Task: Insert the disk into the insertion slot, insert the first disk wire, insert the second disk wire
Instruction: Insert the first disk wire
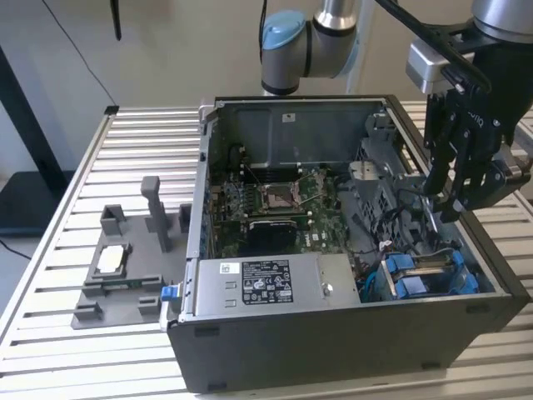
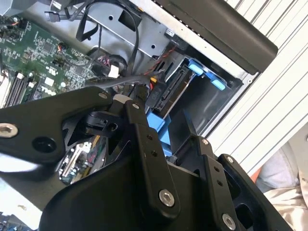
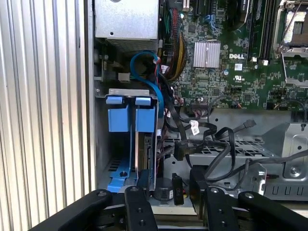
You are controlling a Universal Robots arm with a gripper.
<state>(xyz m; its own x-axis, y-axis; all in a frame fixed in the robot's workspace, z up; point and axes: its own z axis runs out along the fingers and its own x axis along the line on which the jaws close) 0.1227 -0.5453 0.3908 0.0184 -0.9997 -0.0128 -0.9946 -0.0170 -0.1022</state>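
On the slatted table, at the exterior view's left, sits a grey parts fixture; the PC case stands beside it. Its insertion slot holds the disk. Above, rightmost, the gripper hangs released, fingers apart, gripping nothing, near black cables.

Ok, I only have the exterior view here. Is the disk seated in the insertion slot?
Observer: In the first wrist view the disk stands inside the insertion slot, its blue carrier at the slot's mouth.
Operator: Is the hand holding a wire?
Observer: No. In the first wrist view the hand is open, hovering above loose black wires beside the slot.
Operator: Any wire at the disk?
Observer: A blue wire loops past the slot's mouth; whether it is plugged in, I cannot tell.
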